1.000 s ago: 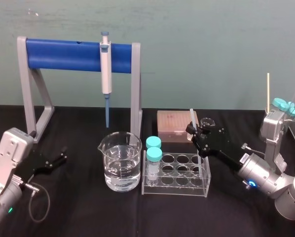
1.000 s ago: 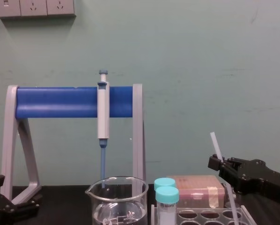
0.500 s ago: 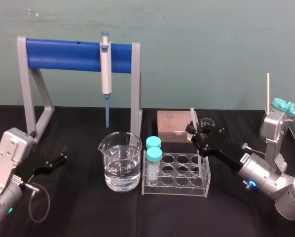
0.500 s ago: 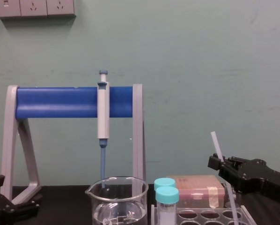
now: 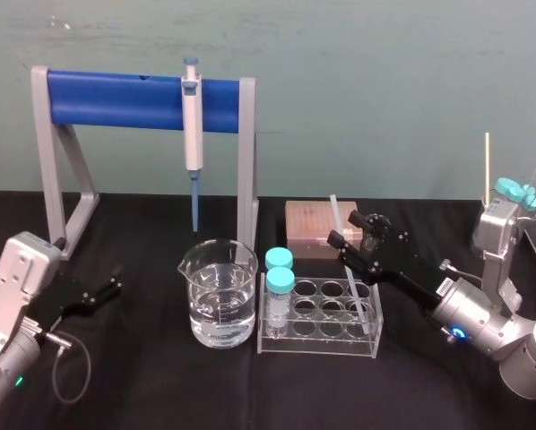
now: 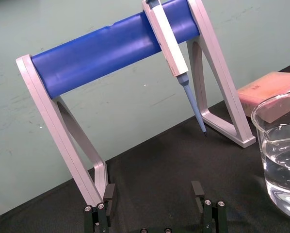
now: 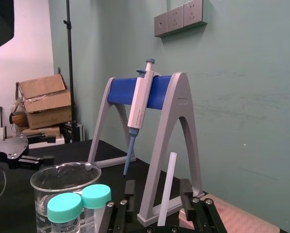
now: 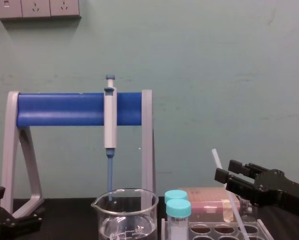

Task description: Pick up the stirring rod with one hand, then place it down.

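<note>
The stirring rod (image 5: 338, 215) is a thin translucent white stick. Its lower end stands in the clear tube rack (image 5: 317, 346) and its top leans toward my left. My right gripper (image 5: 349, 230) is open around its upper part, with the rod (image 7: 168, 179) loose between the two black fingers (image 7: 130, 190) and a gap on each side. From the chest view the rod (image 8: 217, 159) slants up past the right gripper (image 8: 227, 171). My left gripper (image 5: 107, 288) rests open and empty on the black table at the left, and its fingers (image 6: 108, 194) stand apart.
A glass beaker of water (image 5: 219, 296) stands beside the rack, and two teal-capped tubes (image 5: 280, 269) sit in the rack's left end. A pink tip box (image 5: 308, 224) lies behind it. A grey-white pipette (image 5: 193, 125) hangs on the blue-barred stand (image 5: 116, 98).
The right gripper's jaws have opened off the rod. The rod's top has tipped toward my left, and it now leans in the rack. The left arm has not moved.
</note>
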You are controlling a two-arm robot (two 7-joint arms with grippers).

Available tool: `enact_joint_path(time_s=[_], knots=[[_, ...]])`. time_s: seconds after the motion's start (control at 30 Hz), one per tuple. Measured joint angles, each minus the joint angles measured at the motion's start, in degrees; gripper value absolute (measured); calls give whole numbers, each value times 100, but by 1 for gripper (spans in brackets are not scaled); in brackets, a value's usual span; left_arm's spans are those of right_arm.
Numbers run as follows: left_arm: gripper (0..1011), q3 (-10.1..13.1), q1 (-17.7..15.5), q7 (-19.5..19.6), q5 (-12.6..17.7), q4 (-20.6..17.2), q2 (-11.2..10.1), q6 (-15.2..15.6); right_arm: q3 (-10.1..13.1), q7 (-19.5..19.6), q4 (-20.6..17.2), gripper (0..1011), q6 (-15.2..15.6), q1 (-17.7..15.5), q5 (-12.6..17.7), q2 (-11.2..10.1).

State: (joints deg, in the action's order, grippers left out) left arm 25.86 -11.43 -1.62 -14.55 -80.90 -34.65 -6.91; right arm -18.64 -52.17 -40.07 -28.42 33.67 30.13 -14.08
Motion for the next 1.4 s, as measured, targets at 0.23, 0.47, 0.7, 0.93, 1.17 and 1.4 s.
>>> enact_joint_path(time_s=[0.23,0.47,0.7,0.93,1.17,1.4], knots=[[1000,0,0,0,0,0,0,0,0,0,0,786,0,0,0,0],[1000,0,0,0,0,0,0,0,0,0,0,989,0,0,0,0],[1000,0,0,0,0,0,0,0,101,720,-714,1003,-138,-340,-274,-110],[1000,0,0,0,0,0,0,0,425,1452,-1530,1003,-103,-789,-364,-175],[1000,0,0,0,0,0,0,0,816,2149,-2125,1003,517,-1218,-242,-133],[1000,0,0,0,0,0,0,0,1093,2682,-2420,1003,1213,-1470,-90,-45]])
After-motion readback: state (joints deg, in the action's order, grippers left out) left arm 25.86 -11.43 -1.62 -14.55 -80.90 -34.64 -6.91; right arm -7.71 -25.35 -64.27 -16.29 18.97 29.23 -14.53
